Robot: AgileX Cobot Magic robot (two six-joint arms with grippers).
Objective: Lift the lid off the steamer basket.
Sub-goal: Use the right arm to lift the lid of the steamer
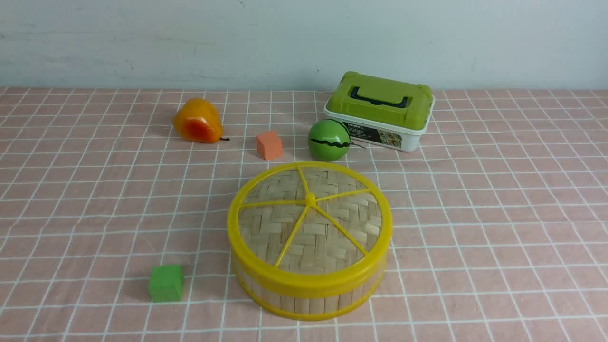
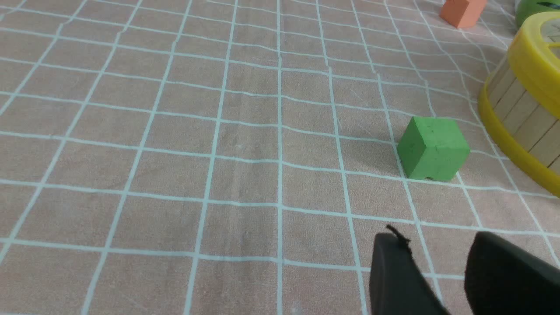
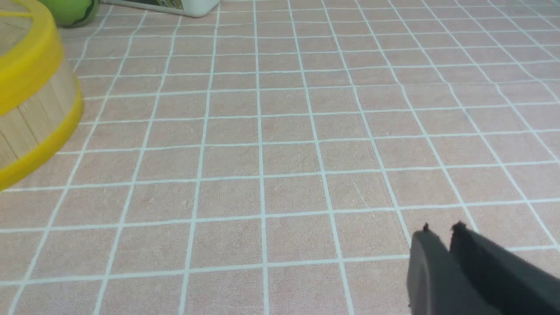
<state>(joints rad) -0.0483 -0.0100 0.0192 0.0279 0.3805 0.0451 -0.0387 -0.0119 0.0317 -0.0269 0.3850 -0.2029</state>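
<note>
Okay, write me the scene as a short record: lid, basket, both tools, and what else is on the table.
lid: woven, yellow-rimmed, seated on the steamer basket
steamer basket: slatted side, on the checked tablecloth
left tool: open, holding nothing
right tool: tips close together, holding nothing
behind basket: orange block, green ball, green-lidded box
far left: orange pear shape
near left: green block

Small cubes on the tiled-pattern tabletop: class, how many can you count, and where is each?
2: the green cube is left of the steamer basket; the orange cube is behind it, beside the green ball.
</note>
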